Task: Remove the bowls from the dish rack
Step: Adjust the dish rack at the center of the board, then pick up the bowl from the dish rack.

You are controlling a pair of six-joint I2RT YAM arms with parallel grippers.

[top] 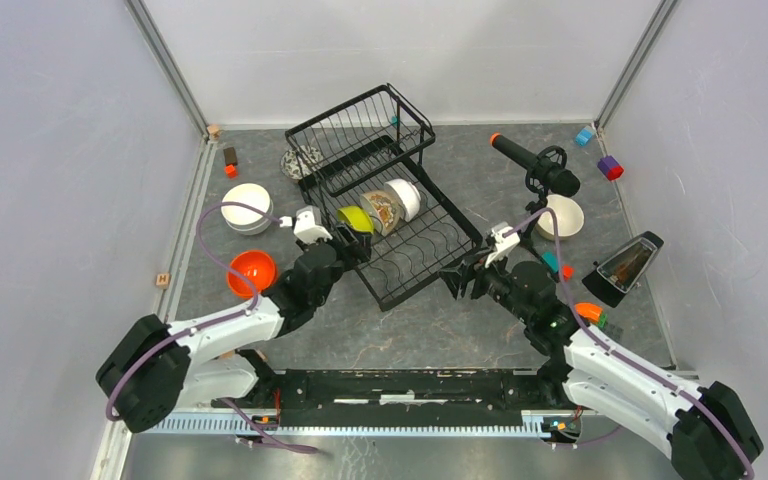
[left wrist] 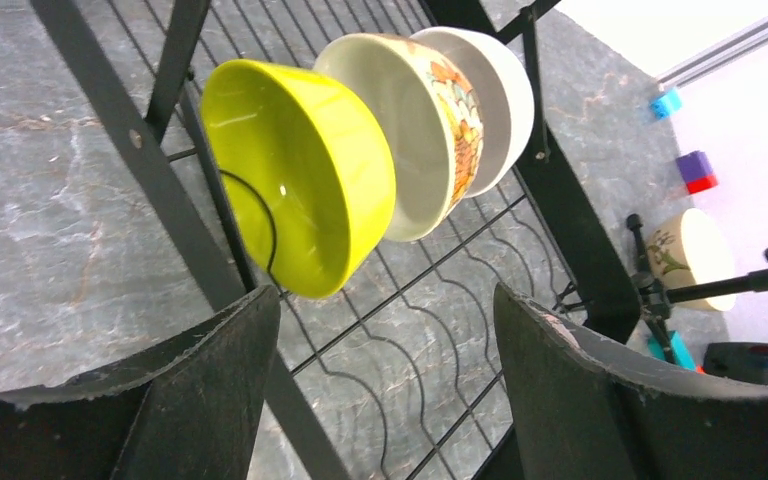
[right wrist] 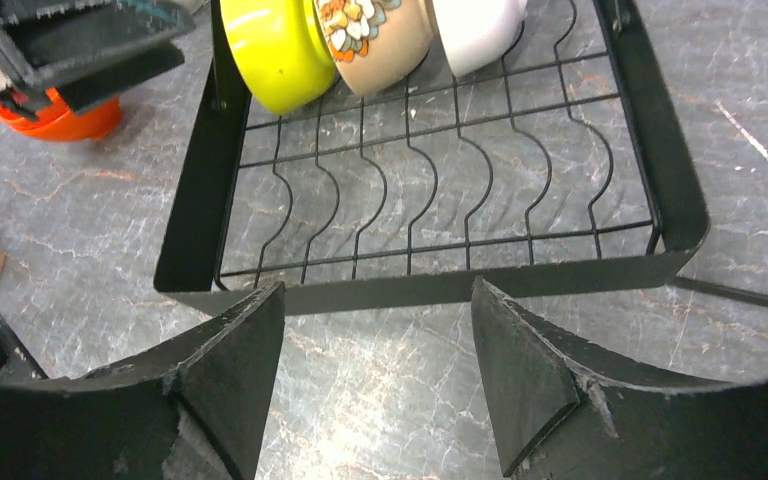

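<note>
The black wire dish rack (right wrist: 440,288) sits at an angle in the middle of the grey stone counter (top: 430,340). Three bowls stand on edge in a close row at the far end of its lower tray: a lime green bowl (left wrist: 290,175), a beige floral bowl (left wrist: 430,130) behind it, and a white bowl (left wrist: 505,90) last. The rest of the slotted tray in front of them holds nothing.

The left gripper (left wrist: 382,300) hangs at the rack's left side, just short of the green bowl, its fingers wide apart with nothing between them. The right gripper (right wrist: 378,290) faces the rack's near rim, fingers also spread and holding nothing.

Out on the counter, an orange bowl (top: 251,271) lies left of the rack, a white bowl (top: 247,208) beyond it, a dark-patterned bowl (top: 301,162) beside the upper shelf, and a cream bowl (top: 563,216) by the microphone stand (top: 530,160).
</note>
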